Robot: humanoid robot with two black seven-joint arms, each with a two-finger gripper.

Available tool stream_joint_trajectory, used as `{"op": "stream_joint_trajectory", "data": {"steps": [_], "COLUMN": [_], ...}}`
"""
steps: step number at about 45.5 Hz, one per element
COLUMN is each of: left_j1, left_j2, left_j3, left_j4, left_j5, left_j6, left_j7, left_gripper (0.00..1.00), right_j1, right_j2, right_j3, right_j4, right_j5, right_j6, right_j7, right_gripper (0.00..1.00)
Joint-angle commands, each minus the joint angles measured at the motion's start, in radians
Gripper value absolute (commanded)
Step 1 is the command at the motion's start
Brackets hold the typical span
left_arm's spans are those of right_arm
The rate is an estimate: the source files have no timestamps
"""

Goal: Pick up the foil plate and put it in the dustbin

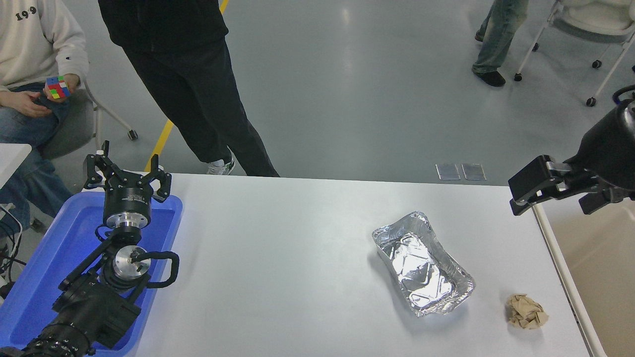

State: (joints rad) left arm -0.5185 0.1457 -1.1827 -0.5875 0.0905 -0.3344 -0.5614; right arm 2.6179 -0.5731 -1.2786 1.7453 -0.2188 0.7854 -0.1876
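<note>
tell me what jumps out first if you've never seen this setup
The shiny foil plate lies right of centre on the white table, with a small crumpled paper ball nearer the right edge. The right gripper hangs at the far right corner above the beige dustbin, and the left gripper sits over a blue tray.

Wide bare table [278,258] between my parked left arm and foil plate [422,264]. Crumpled paper ball [527,311] near plate's right end, apart. Dustbin [603,263] past table's right edge, my right gripper [533,191] above rim.
</note>
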Motion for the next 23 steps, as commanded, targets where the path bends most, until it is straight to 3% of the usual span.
{"op": "stream_joint_trajectory", "data": {"steps": [1,23], "left_j1": [0.0,0.0], "left_j2": [0.0,0.0], "left_j3": [0.0,0.0], "left_j4": [0.0,0.0], "left_j5": [0.002,0.0], "left_j6": [0.0,0.0], "left_j7": [0.0,0.0], "left_gripper": [0.99,0.99], "right_j1": [0.001,-0.009], "right_j2": [0.001,0.015], "right_j3": [-0.002,0.027], "right_j4": [0.0,-0.003], "right_j5": [-0.002,0.001], "right_j6": [0.0,0.0], "right_j7": [0.0,0.0], "right_gripper": [1.0,1.0]}}
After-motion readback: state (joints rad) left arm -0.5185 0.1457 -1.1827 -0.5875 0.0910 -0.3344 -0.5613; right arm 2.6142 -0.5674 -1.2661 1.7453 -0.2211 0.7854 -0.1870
